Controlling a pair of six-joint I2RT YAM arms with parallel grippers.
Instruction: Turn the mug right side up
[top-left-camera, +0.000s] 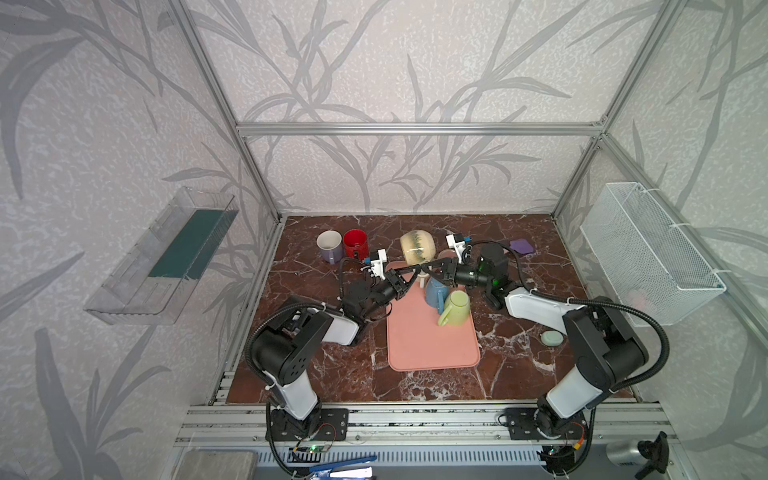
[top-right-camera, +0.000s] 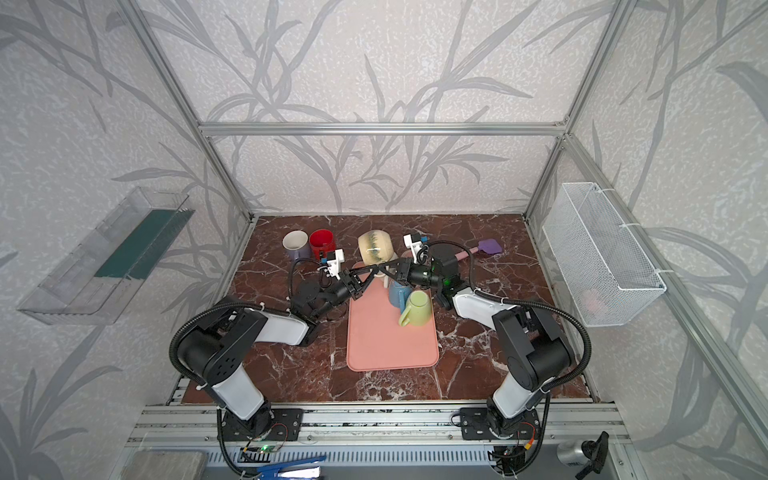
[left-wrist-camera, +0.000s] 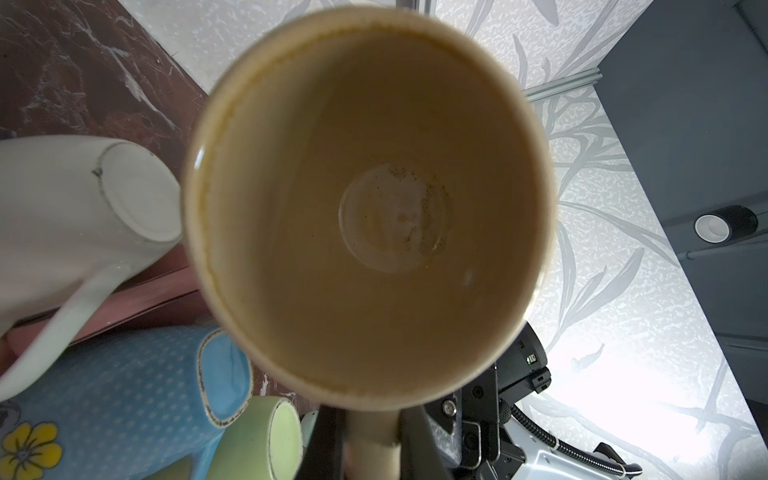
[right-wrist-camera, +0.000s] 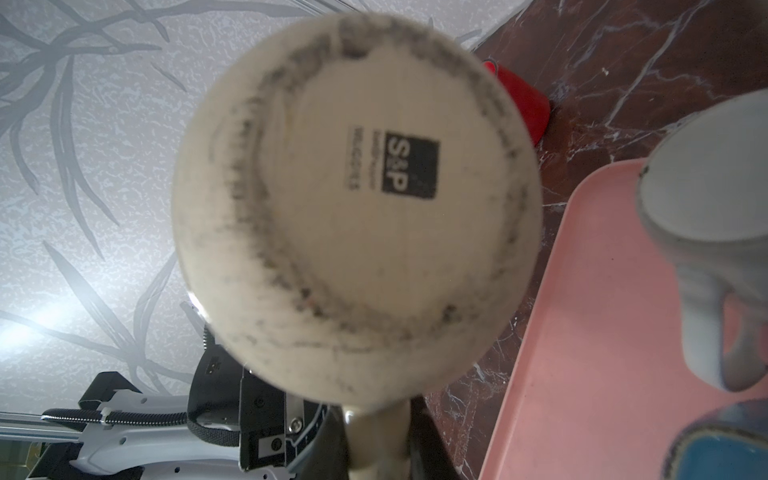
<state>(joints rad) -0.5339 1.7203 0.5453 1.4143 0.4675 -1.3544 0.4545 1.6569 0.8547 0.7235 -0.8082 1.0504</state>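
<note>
Cream mug (top-left-camera: 417, 247), five other mugs (top-left-camera: 329, 245) (top-left-camera: 355, 243) (top-left-camera: 434, 291) (top-left-camera: 457, 305) (left-wrist-camera: 83, 199), one tray (top-left-camera: 428, 345), two end effectors (top-left-camera: 419, 268) (top-left-camera: 430, 267)

The mug (top-left-camera: 417, 247) is cream and round-bellied, with a dark greenish streaked band round its side. It hangs clear of the desk (top-left-camera: 332, 365) toward the far middle, tipped on its side: mouth to the left, base to the right. The left pincer (left-wrist-camera: 372, 453) and right pincer (right-wrist-camera: 378, 453) both clamp its handle (left-wrist-camera: 372, 436). Brownish specks ring the inside bottom; the base bears a black square "S&P" stamp (right-wrist-camera: 411, 166).
</note>
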